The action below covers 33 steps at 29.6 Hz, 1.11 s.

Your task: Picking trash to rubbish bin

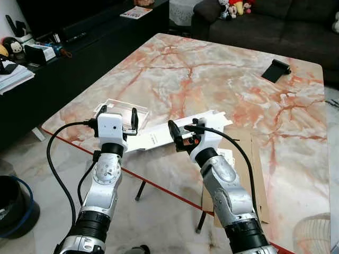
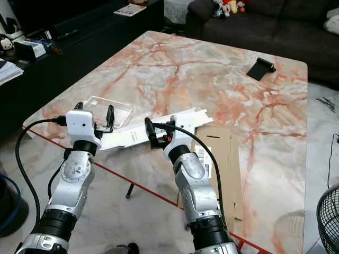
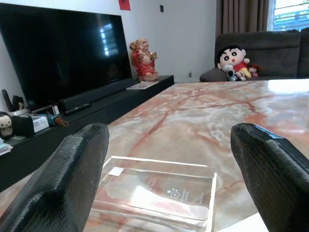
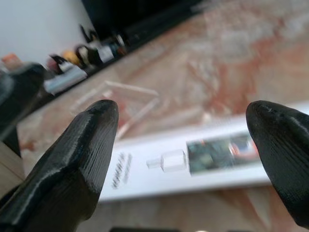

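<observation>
A clear plastic box (image 1: 117,108) lies near the front left corner of the marble table (image 1: 212,79). Beside it is a flattened white carton (image 1: 159,136) with a printed label. My left gripper (image 1: 118,115) hovers open just over the near edge of the clear box (image 3: 159,191), nothing between its fingers (image 3: 63,183). My right gripper (image 1: 184,132) stands open over the white carton (image 4: 193,166), pointing toward the clear box (image 4: 125,99). A dark rubbish bin (image 1: 13,203) with a blue rim stands on the floor at my left.
A flat brown cardboard sheet (image 1: 241,159) lies under my right arm. A black stand (image 1: 275,70) sits at the table's far right. A dark TV console (image 1: 63,47) runs along the left, a sofa (image 1: 275,21) behind, a fan (image 2: 328,217) at lower right.
</observation>
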### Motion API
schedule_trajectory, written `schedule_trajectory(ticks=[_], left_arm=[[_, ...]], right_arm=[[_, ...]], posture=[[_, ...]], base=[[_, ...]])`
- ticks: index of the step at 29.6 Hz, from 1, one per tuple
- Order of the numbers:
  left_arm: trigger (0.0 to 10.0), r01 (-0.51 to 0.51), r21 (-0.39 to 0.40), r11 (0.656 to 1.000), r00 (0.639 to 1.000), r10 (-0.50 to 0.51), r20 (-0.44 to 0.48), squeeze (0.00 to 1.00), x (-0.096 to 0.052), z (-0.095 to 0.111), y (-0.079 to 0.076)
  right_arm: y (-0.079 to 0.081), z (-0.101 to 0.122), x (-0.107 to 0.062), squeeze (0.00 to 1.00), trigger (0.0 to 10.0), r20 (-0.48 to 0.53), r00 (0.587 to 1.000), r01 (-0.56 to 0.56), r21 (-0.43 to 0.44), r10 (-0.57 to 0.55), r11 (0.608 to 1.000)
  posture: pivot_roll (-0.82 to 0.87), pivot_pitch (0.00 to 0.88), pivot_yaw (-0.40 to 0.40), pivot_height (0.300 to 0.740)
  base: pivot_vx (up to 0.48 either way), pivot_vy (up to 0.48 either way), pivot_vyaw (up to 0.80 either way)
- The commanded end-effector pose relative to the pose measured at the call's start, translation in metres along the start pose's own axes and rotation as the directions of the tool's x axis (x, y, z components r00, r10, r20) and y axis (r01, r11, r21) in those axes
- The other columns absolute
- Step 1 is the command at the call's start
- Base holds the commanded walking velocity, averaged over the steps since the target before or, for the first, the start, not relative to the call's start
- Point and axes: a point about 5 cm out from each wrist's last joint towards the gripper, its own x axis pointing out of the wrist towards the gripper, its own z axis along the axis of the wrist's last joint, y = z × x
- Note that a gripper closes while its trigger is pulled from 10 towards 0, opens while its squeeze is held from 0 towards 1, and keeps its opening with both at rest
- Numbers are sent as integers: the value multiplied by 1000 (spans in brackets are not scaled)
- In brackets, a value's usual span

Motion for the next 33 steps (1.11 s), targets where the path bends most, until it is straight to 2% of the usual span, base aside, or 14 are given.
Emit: schedule_trajectory(ticks=[1, 3, 10, 15, 21, 23, 31, 33], left_arm=[[10000, 7, 9, 1000, 1000, -7, -6, 0, 2, 0, 0], [10000, 5, 10, 1000, 1000, -5, -4, 0, 3, 0, 0], [10000, 5, 12, 1000, 1000, -5, -2, 0, 3, 1, 2], [10000, 2, 17, 1000, 1000, -2, 0, 0, 4, 1, 4], [10000, 8, 13, 1000, 1000, -8, -2, 0, 3, 0, 3], [10000, 13, 10, 1000, 1000, -13, -3, 0, 2, -1, 2], [10000, 26, 5, 1000, 1000, -26, -1, 0, 2, 0, 0], [10000, 36, 0, 999, 999, -36, 4, 0, 2, 0, -2]], right_arm=[[-4, -5, -4, 0, 10000, -67, 996, 66, 21, -64, 998], [-12, -12, -5, 0, 10000, -119, 984, 136, 37, -130, 990], [-16, -13, -9, 0, 10000, -171, 969, 196, 102, -177, 975], [-24, -18, -13, 0, 10000, -257, 931, 318, 213, -261, 924], [-21, -20, -13, 0, 10000, -283, 929, 319, 287, -238, 903], [-18, -23, -12, 0, 10000, -305, 928, 321, 369, -212, 872], [-15, -18, -10, 0, 10000, -292, 936, 313, 436, -196, 844], [-9, -11, -7, 0, 10000, -277, 948, 275, 476, -155, 835]], posture=[[100, 148, 6, 740], [103, 147, 7, 740], [103, 147, 7, 740], [105, 135, 13, 740], [104, 125, 14, 740], [105, 120, 12, 740], [105, 106, 14, 740], [104, 97, 14, 740]], base=[[0, 0, 0], [0, 0, 0], [0, 0, 0], [0, 0, 0], [0, 0, 0], [0, 0, 0], [0, 0, 0], [0, 0, 0]])
